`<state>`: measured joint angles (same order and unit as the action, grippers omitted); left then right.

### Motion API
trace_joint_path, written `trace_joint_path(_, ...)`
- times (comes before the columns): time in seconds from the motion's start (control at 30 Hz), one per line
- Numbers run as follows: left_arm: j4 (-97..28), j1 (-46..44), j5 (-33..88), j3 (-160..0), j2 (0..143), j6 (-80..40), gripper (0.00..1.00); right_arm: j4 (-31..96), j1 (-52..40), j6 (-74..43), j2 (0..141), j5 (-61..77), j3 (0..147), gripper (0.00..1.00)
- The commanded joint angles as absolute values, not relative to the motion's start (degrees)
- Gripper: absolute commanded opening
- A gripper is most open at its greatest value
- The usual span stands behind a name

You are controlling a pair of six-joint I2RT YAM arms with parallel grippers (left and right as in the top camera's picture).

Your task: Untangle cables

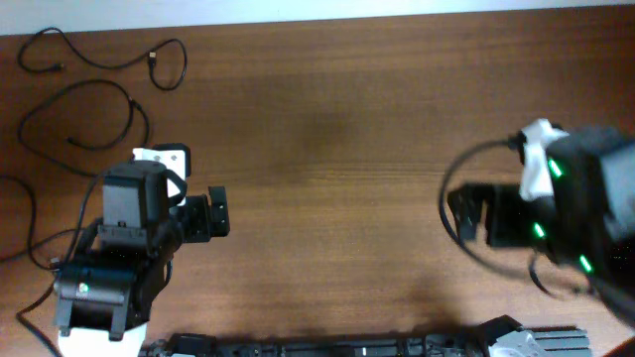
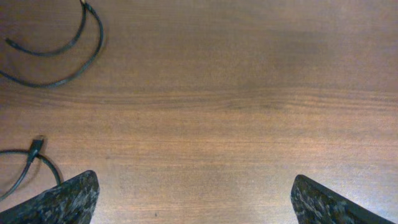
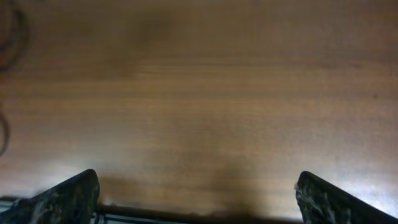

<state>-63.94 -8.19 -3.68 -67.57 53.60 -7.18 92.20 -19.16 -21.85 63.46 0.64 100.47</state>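
Three thin black cables lie apart in loose loops at the table's far left. One cable [image 1: 109, 61] with a small plug curves along the top left. A second cable [image 1: 84, 119] loops below it. A third cable [image 1: 25, 223] runs along the left edge. In the left wrist view two cable arcs [image 2: 74, 59] show at top left and a plug end [image 2: 36, 146] at lower left. My left gripper [image 1: 213, 213] [image 2: 194, 202] is open and empty, right of the cables. My right gripper [image 1: 464, 213] [image 3: 196, 199] is open and empty over bare wood at the right.
The wooden table [image 1: 327, 149] fills the view. A thicker black wire [image 1: 451, 178] belonging to the right arm loops beside that gripper. The table's front edge [image 3: 186, 214] shows in the right wrist view. A blurred dark cord [image 3: 15, 37] sits at that view's left edge.
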Motion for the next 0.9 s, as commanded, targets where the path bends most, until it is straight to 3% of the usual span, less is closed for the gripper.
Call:
trace_joint_path(0.0, -63.90, -8.21, -4.34, -67.09, 56.38, -7.92, 0.99, 91.13, -22.92, -21.45, 52.36, -5.65, 97.80, 0.98)
trace_joint_path(0.17, -63.92, -8.21, -4.34, -67.09, 60.62, -7.92, 0.99, 86.35, -22.87, -21.43, 35.40, -12.69, 86.83, 0.98)
trace_joint_path(0.4, -63.88, -8.21, -4.32, -67.09, 61.82, -7.94, 0.99, 87.48, -22.87, -20.36, 35.33, -12.71, 86.46, 0.98)
trace_joint_path(0.47, -63.42, -8.21, -3.38, -67.09, 61.65, -8.36, 0.99, 86.61, -22.87, -11.29, 35.31, -12.71, 83.85, 0.98)
trace_joint_path(0.87, -60.12, -8.21, -1.26, -67.09, 58.04, -8.32, 0.99, 82.24, -22.87, -11.16, 35.03, -15.49, 79.40, 0.98)
